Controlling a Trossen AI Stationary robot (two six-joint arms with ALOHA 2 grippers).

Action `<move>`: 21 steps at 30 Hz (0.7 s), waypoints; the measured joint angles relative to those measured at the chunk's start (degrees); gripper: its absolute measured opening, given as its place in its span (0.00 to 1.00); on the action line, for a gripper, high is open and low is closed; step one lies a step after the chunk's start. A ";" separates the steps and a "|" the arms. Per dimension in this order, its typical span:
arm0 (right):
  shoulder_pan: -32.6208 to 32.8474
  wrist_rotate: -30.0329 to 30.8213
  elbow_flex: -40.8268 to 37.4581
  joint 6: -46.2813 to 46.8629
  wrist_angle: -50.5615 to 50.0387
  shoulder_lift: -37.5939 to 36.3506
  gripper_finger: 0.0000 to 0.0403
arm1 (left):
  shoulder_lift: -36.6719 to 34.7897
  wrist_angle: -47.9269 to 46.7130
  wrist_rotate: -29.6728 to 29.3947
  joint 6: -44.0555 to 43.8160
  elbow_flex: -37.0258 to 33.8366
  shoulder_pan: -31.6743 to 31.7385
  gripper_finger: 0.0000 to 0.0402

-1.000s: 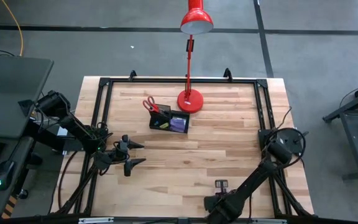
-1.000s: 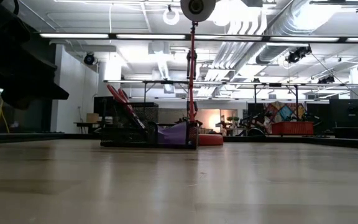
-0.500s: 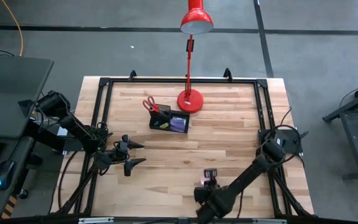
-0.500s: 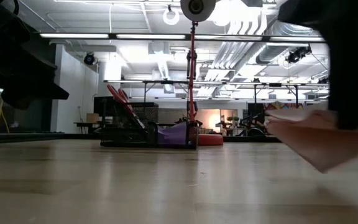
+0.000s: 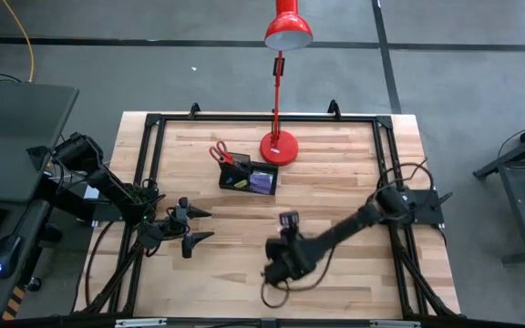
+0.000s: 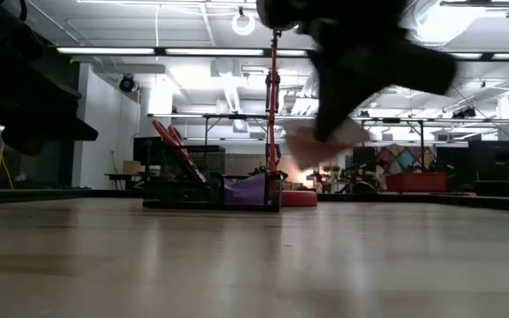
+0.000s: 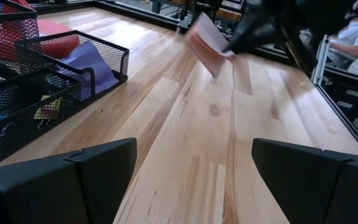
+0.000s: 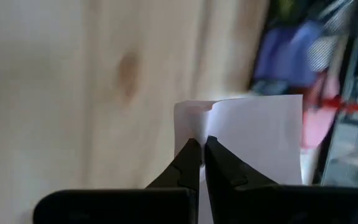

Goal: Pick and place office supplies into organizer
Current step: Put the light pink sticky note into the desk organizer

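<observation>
Right gripper point(image 8: 202, 146): fingers pressed together on the edge of a pink sticky-note pad point(image 8: 253, 140), held above the table; in the high view it sits lower centre of the frame point(image 5: 287, 223).
Pink sticky-note pad: a thin, pale pink square sheet, tilted in the air; blurred in the low view, upper centre point(image 6: 321, 146); in the left wrist view it shows at the top centre point(image 7: 207, 50).
Left gripper point(image 5: 199, 224): fingers wide apart, nothing between them, waiting at the left side of the table.
Organizer point(image 5: 249, 177): black mesh box, three compartments, upper centre of the table, just beside the lamp base point(image 5: 279, 147).
In the organizer: red-handled scissors point(image 5: 220, 153) standing tilted in the left part; purple pad point(image 5: 262, 181) in the right.
Table point(image 5: 335, 191): light wooden planks, black frame.
</observation>
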 joint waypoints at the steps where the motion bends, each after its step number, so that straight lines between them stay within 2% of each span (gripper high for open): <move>1: -1.00 0.85 0.00 -2.08 1.84 -0.78 0.00 | 0.00 0.00 0.02 0.00 0.00 0.00 0.78; 5: -5.46 0.24 0.04 -9.76 7.38 -4.50 0.00 | -0.01 0.00 0.11 -0.02 0.00 0.00 0.78; 11: -13.84 -9.97 0.04 -24.49 18.42 -7.16 0.00 | -0.01 0.11 0.48 -0.03 0.00 0.00 0.78; 15: -20.71 -13.98 0.03 -26.53 17.66 -7.26 0.00 | 0.00 0.09 0.53 -0.67 0.00 0.00 0.78; 21: -29.21 -23.36 0.02 -28.78 20.22 -7.26 0.00 | -0.01 -0.28 1.09 -1.51 0.00 0.00 0.78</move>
